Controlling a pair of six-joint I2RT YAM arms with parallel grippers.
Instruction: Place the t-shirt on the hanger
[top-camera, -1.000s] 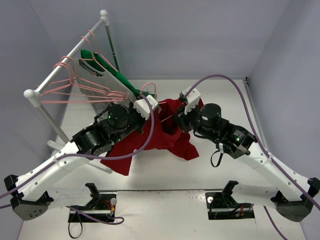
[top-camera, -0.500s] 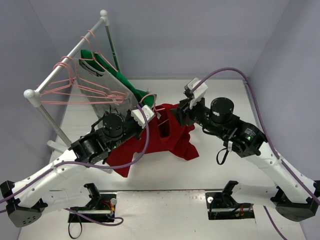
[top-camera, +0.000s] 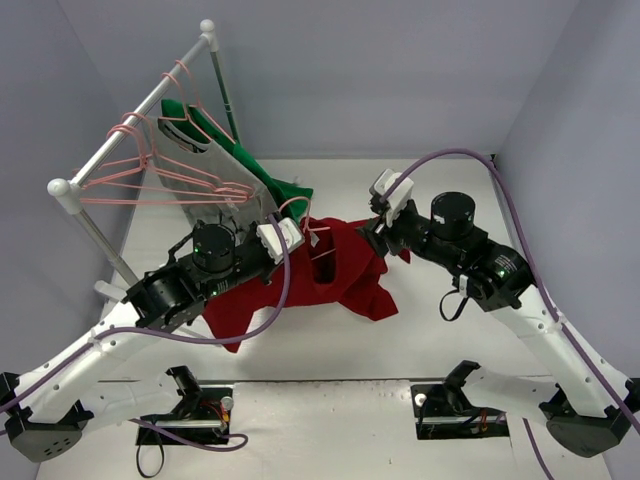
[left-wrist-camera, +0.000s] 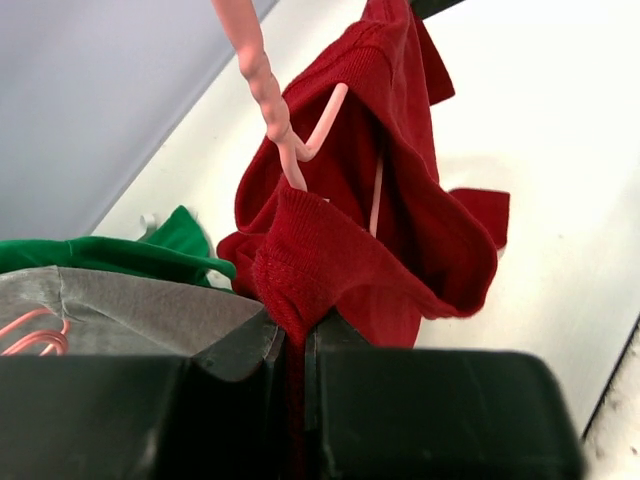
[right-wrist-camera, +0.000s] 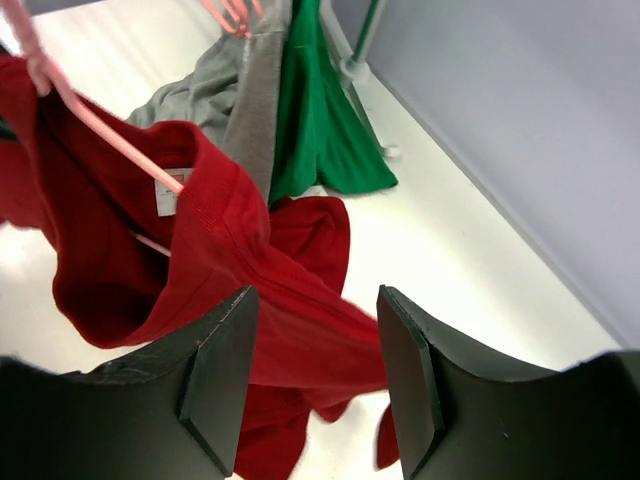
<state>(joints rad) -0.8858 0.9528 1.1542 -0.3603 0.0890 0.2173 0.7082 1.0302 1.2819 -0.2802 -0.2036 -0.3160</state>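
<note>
Now: t-shirt (top-camera: 340, 275) hangs bunched over mid-table, hanger (left-wrist-camera: 262, 75) poking into collar, one wire inside cloth. Left gripper (left-wrist-camera: 293, 342) pinched tight on collar fabric. Right gripper (right-wrist-camera: 315, 310) jaws wide apart, holding nothing, just beside shirt's right edge. Risk: hanger tips out of neck hole if left pull slackens; bunched cloth likely blocks second shoulder. Behind left arm: rack (top-camera: 130, 115), spare hangers (top-camera: 150, 180), green garment (top-camera: 255, 170), grey shirt (right-wrist-camera: 200, 95), all close, so snag hazard.

A: Lower frame?
B: Right gripper (right-wrist-camera: 316, 300), black fingers spread apart. Dark red cloth t-shirt (right-wrist-camera: 250, 270) shows in the gap.
A: Upper left?
B: Thin pink wire hanger (right-wrist-camera: 110, 135) runs into the red collar beside a white label (right-wrist-camera: 165, 200). Grey cloth t-shirt (right-wrist-camera: 215, 95) and green garment (right-wrist-camera: 320, 120) at top centre.
</note>
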